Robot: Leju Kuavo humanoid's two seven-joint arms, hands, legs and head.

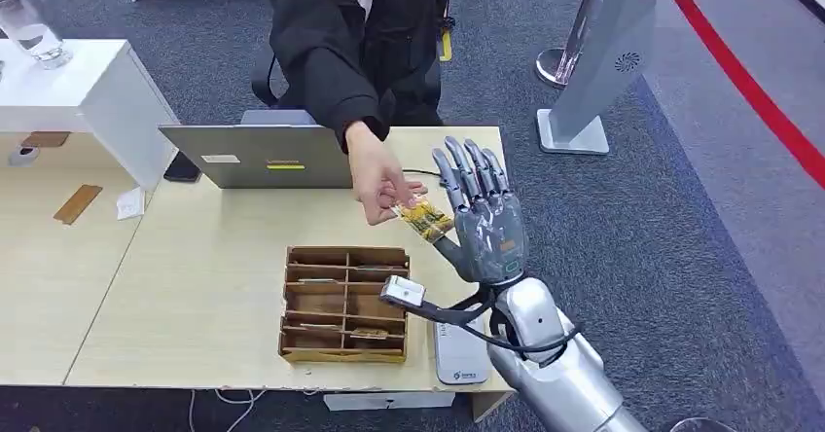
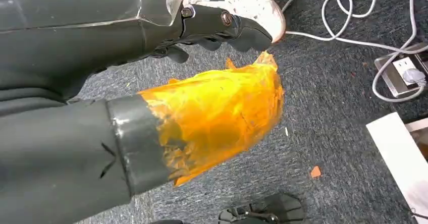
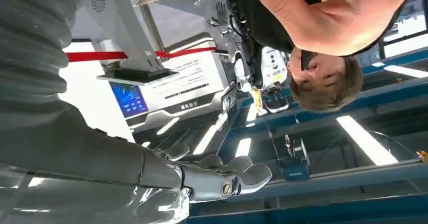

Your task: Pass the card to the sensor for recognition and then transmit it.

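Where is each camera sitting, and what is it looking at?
Head view: high on the robot, looking down at the table; the right robot hand is raised by the person's hand and the card.
Left wrist view: behind the left robot hand, facing the carpet.
Right wrist view: behind the right robot hand, facing up.
Head and right wrist views share the person's hand and the card.

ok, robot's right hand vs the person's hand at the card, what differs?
The person's hand has its fingers closed on the card; the right hand is spread, fingers straight and pointing up. The person's hand reaches from across the table; the right hand rises from the near side. Both meet at the card.
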